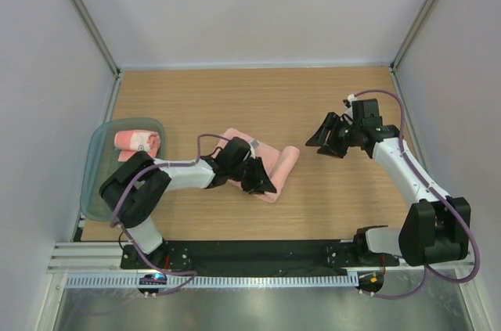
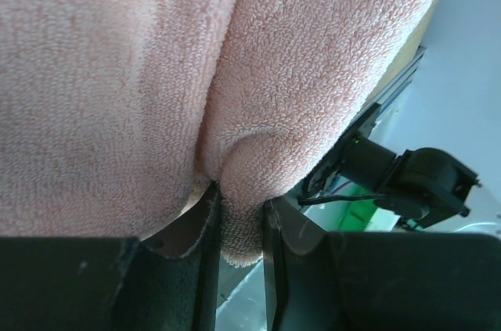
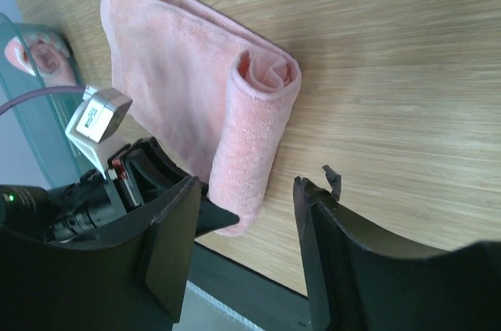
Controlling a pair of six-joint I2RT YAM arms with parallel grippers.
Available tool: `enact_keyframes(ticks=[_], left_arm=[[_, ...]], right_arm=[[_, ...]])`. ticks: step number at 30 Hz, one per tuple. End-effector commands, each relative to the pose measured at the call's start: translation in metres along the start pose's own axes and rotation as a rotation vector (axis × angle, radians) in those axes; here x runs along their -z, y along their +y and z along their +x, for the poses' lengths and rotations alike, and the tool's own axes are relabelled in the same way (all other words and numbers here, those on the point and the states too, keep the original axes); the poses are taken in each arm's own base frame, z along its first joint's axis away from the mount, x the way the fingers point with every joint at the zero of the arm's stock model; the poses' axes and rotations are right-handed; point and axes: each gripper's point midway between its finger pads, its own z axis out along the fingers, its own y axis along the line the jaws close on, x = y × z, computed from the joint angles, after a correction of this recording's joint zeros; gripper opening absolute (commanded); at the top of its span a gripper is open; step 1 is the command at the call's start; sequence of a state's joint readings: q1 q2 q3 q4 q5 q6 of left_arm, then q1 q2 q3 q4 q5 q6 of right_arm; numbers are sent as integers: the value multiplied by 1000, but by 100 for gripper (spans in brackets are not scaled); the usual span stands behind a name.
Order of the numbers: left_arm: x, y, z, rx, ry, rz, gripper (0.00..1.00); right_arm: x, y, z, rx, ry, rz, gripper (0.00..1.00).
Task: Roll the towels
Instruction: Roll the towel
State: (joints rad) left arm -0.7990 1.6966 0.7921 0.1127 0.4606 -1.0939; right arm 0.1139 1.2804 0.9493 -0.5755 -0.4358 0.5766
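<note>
A salmon-pink towel [image 1: 283, 165] lies mid-table, its right edge rolled into a tube [image 3: 254, 124] and the rest flat [image 3: 160, 73]. My left gripper [image 1: 255, 180] sits on the towel's near end, shut on a pinched fold of terry [image 2: 241, 225] between its fingers [image 2: 205, 221]. My right gripper [image 1: 318, 145] hovers to the right of the roll, apart from it, open with nothing between its fingertips [image 3: 307, 190]. A second towel [image 1: 137, 142], rolled, lies in the tray at the left.
The translucent grey-green tray [image 1: 95, 182] sits at the table's left edge, also seen far off in the right wrist view as the tray [image 3: 23, 88]. Bare wooden tabletop [image 1: 258, 100] stretches behind the towel. Grey walls enclose three sides.
</note>
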Motion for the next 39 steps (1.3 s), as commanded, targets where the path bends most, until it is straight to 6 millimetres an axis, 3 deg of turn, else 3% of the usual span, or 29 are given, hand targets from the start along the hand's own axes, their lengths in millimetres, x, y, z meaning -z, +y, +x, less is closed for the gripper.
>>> enact_keyframes(ticks=[1, 8, 16, 18, 22, 26, 34, 39], left_arm=[[12, -4, -1, 128, 20, 12, 0], [23, 6, -9, 292, 78, 19, 0], [25, 37, -10, 407, 149, -51, 0], [28, 43, -12, 441, 152, -59, 0], [33, 48, -16, 493, 166, -52, 0], [37, 53, -20, 517, 194, -67, 0], [38, 62, -28, 542, 218, -61, 0], [42, 62, -33, 519, 179, -86, 4]], right_arm=[[2, 14, 9, 18, 25, -100, 58], [-10, 25, 23, 37, 71, -174, 58], [-27, 45, 41, 76, 128, -244, 57], [-36, 56, 43, 90, 136, -284, 56], [-58, 77, 67, 117, 214, -354, 45], [-82, 88, 71, 112, 222, -409, 38], [-130, 79, 78, 84, 274, -388, 31], [-145, 73, 75, 75, 255, -368, 29]])
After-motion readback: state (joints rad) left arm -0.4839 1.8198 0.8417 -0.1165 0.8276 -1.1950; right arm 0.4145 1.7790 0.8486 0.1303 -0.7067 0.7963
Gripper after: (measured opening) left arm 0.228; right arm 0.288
